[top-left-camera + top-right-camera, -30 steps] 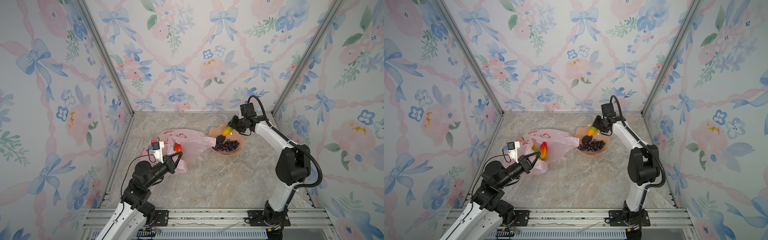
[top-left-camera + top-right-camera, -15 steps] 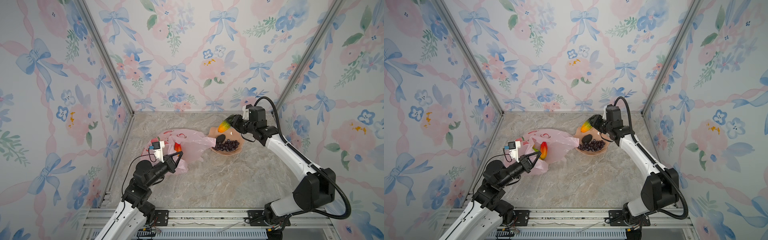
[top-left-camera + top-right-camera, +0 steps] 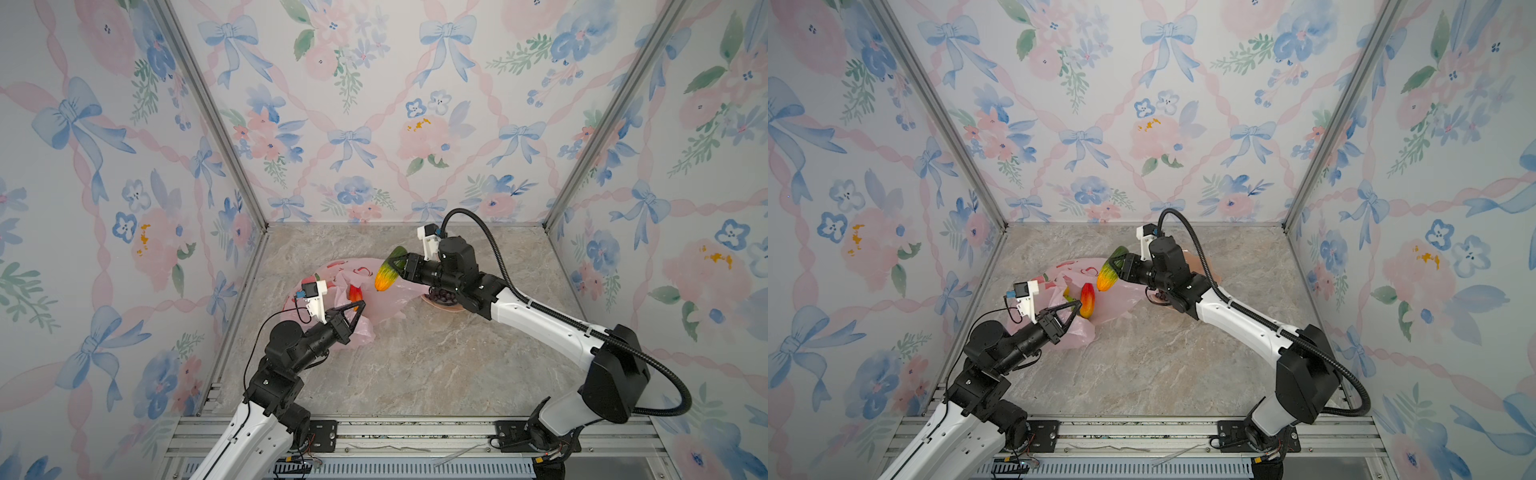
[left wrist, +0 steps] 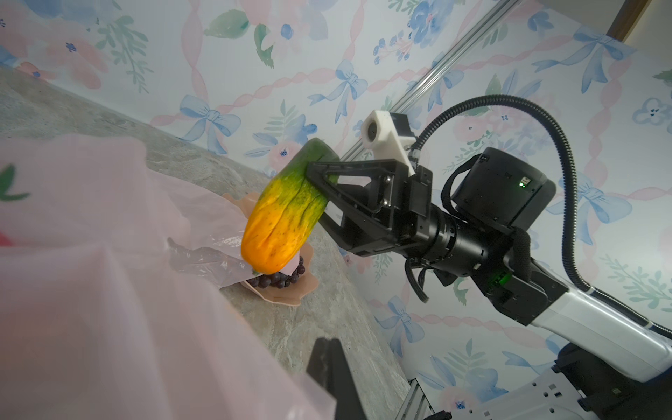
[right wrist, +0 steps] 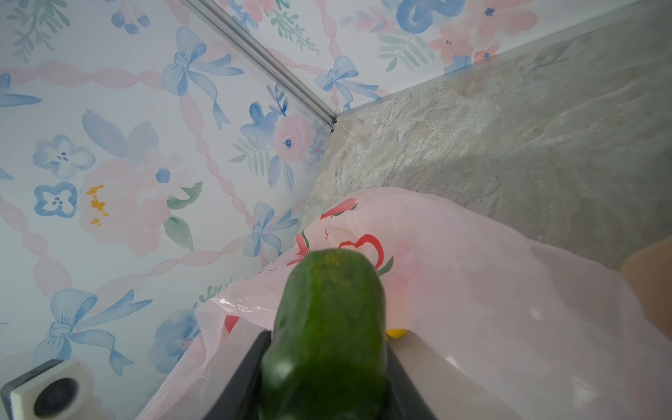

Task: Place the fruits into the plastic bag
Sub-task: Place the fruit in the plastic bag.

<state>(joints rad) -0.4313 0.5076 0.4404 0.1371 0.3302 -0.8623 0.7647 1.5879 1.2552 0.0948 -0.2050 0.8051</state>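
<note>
In both top views my right gripper [image 3: 395,262] [image 3: 1117,264] is shut on a long green-to-orange mango [image 3: 387,275] [image 3: 1108,275], held in the air over the right part of the pink plastic bag [image 3: 384,306] [image 3: 1115,303]. The right wrist view shows its green end [image 5: 327,320] between the jaws, with the bag [image 5: 472,291] and a yellow fruit [image 5: 396,332] below. My left gripper [image 3: 360,306] [image 3: 1077,305] is shut on the bag's raised edge. A red-orange mango [image 3: 354,293] [image 3: 1086,300] lies inside. Purple grapes [image 4: 278,280] sit on the dish.
The peach scalloped dish [image 4: 291,296] stands just right of the bag, mostly hidden under my right arm in a top view [image 3: 436,302]. Patterned walls close in the marble table [image 3: 415,365] on three sides. A metal rail [image 3: 395,428] runs along the front.
My right arm has swung left and lifted, carrying the green-to-orange mango from over the dish to over the bag. The left arm and the bag have stayed put.
</note>
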